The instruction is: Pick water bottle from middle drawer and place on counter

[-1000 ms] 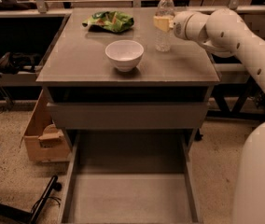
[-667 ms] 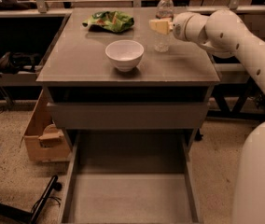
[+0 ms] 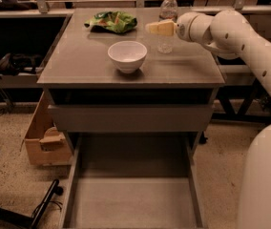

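Cream-coloured hand (image 3: 156, 27) on the white arm (image 3: 250, 39) has slid a little left over the last second and now sits across the front of the small clear plastic water bottle with a white cap (image 3: 168, 9). The bottle hasn't moved: upright, back right of the smooth grey-brown cabinet tabletop (image 3: 183, 66). Can't tell if the hand is spread or pinching the bottle. Probably letting go, so the place step looks done. Wide grey-brown middle drawer (image 3: 133, 199) below is pulled out. Round white bowl (image 3: 127, 55) is near, front-left of the bottle, closest thing in a leftward path. Crumpled green snack bag (image 3: 111, 21) sits back left.
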You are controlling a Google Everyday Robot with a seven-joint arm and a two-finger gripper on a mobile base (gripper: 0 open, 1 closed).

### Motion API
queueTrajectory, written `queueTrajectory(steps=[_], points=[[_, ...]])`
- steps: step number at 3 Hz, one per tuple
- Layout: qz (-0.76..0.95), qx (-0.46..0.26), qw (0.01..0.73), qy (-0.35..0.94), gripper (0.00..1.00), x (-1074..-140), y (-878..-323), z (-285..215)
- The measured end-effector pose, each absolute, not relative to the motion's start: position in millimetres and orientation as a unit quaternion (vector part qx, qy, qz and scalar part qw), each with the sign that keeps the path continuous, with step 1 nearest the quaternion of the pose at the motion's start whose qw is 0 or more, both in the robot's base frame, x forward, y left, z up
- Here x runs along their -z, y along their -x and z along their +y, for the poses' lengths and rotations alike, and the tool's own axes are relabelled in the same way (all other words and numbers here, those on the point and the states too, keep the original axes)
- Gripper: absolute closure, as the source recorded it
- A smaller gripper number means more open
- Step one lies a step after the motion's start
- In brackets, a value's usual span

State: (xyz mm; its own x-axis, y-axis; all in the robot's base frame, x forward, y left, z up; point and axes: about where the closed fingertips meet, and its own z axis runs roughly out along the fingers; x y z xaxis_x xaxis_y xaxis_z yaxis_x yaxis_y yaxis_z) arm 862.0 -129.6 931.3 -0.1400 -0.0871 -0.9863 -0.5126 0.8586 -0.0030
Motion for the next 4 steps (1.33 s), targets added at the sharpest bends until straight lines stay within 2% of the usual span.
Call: queueTrajectory(steps=[2,4], points=[[0.719,-0.116,0.623,0.285,0.00,-1013,-831,-152],[0.716,-0.016,0.564,0.411,0.00,-1099,-738,-200]])
